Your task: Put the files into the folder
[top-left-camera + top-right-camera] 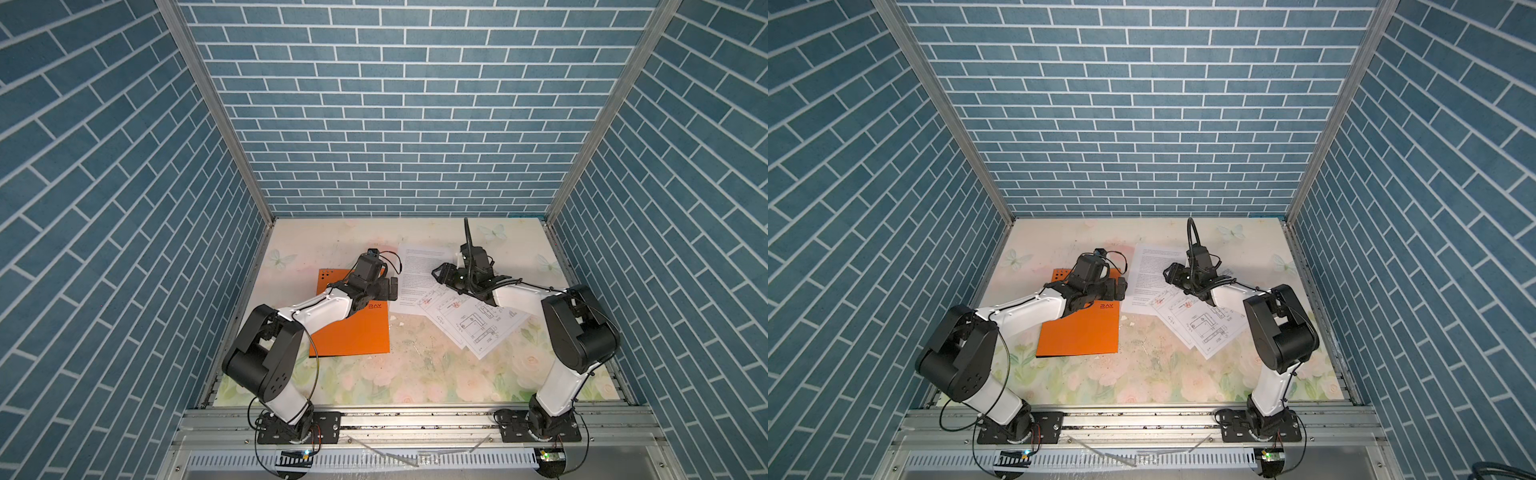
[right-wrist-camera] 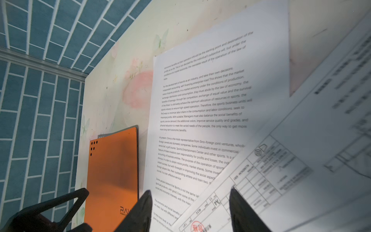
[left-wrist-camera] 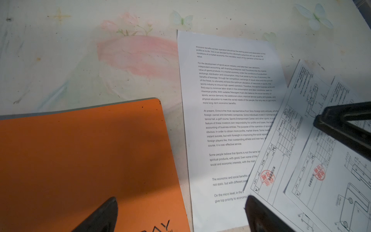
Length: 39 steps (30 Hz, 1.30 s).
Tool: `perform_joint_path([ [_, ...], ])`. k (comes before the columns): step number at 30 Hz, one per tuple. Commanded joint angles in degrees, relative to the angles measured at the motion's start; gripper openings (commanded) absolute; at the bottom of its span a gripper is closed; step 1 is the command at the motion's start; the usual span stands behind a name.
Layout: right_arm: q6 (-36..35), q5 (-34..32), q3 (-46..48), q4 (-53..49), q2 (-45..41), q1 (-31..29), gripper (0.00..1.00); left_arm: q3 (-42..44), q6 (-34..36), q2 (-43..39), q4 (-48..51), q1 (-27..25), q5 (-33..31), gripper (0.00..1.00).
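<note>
The orange folder [image 1: 353, 332] [image 1: 1079, 332] lies shut on the left of the table, logo side up. Just right of it is the text sheet of the files [image 1: 419, 266] [image 3: 230, 120] [image 2: 200, 112], with two drawing sheets [image 1: 469, 324] [image 3: 281, 160] [image 3: 331, 180] fanned over its near right corner. My left gripper [image 1: 392, 289] [image 3: 180, 213] is open, with one finger over the folder's right edge and the other over the sheets. My right gripper [image 1: 438, 274] [image 2: 190, 209] is open low over the papers and straddles the drawing sheet's edge [image 2: 220, 192], holding nothing.
The table [image 1: 415, 374] has a floral cover with small white scraps [image 1: 399, 320] between the folder and the sheets. Blue brick walls [image 1: 395, 124] close in the back and both sides. A metal rail [image 1: 415, 419] carrying both arm bases runs along the front.
</note>
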<state>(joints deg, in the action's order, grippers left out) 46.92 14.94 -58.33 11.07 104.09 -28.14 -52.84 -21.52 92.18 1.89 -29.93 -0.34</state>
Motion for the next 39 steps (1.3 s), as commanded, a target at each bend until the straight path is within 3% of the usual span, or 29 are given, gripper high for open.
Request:
perform_joint_path([
  [1,3.5,1.6,-5.6,-3.0,2.8,-1.4,0.6,1.4,-0.3,-2.0,1.1,-0.1,-1.1,1.0],
  [9,7.1,3.5,-10.2,-4.3,8.2,-3.6,0.58,2.2,-0.7,-2.8,1.0,0.0,-1.4,1.0],
  [17,5.7,3.3,-8.6,-11.3,7.9,-4.4,0.57,2.9,-0.8,-2.9,0.8,0.1,-0.5,1.0],
  [39,-9.3,-3.5,2.9,-29.7,-0.8,-3.6,0.57,1.9,-0.9,-0.9,1.0,-0.1,3.4,0.99],
])
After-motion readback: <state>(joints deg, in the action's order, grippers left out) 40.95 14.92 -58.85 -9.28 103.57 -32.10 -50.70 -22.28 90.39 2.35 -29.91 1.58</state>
